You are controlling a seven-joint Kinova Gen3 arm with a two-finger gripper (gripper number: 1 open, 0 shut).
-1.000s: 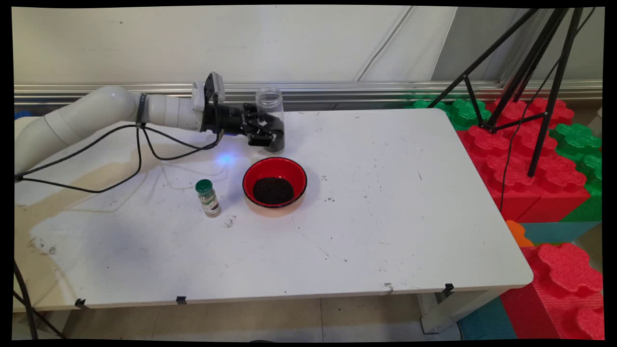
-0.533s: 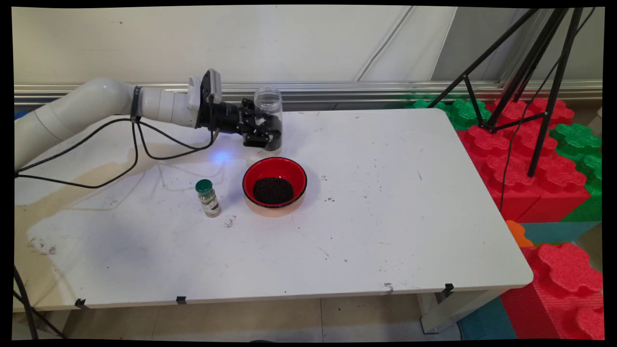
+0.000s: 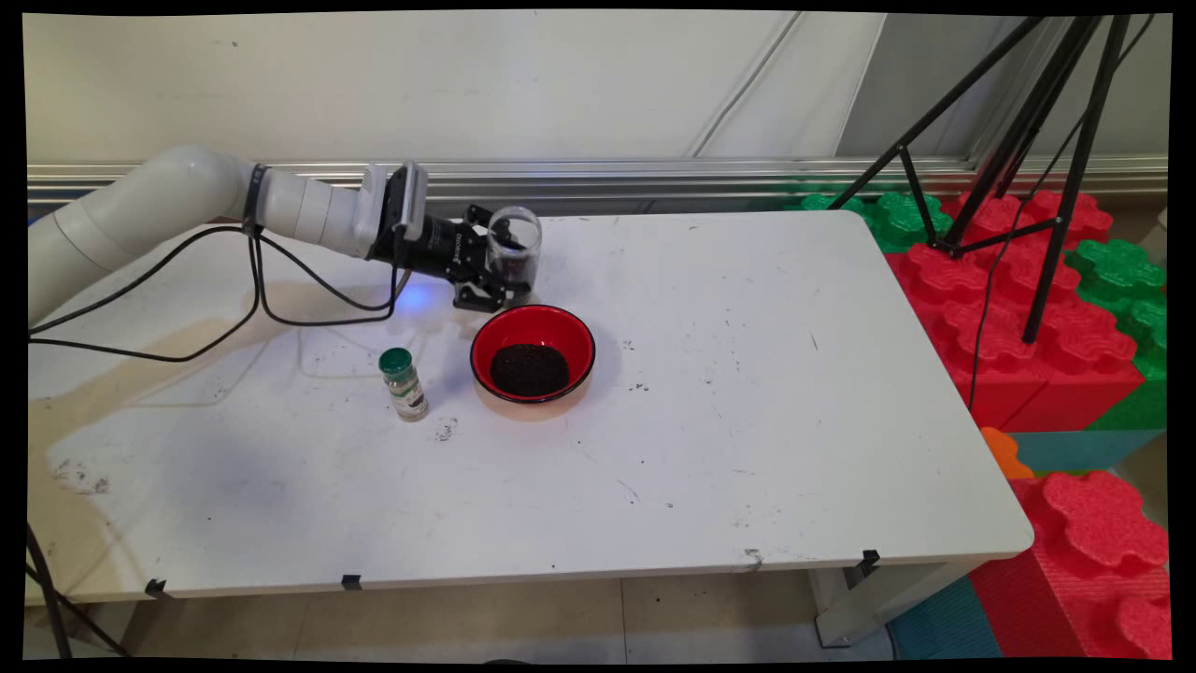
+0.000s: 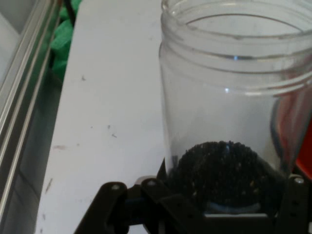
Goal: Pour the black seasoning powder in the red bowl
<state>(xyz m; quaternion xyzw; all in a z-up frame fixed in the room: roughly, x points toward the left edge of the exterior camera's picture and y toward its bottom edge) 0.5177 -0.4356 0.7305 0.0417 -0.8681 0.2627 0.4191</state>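
Observation:
My gripper (image 3: 493,271) is shut on a clear plastic jar (image 3: 513,245) with no lid and holds it tilted, mouth leaning toward the camera, just behind a red bowl (image 3: 533,353). Dark grains lie in the jar's bottom (image 4: 222,173) and in the bowl's middle. In the hand view the jar (image 4: 229,102) fills the frame between my fingers (image 4: 292,195), and the bowl's red rim (image 4: 297,141) shows through its right side. A small spice bottle (image 3: 404,384) with a green cap stands left of the bowl.
Black cables (image 3: 262,299) hang from the arm over the left of the white table (image 3: 747,374). A black tripod (image 3: 1028,140) and red and green foam blocks (image 3: 1046,308) stand off the table's right side. A metal rail (image 3: 654,173) runs along the far edge.
The gripper has turned the jar from upright to tilted and carried it slightly left, closer to the bowl's far rim. The bowl and spice bottle have stayed put.

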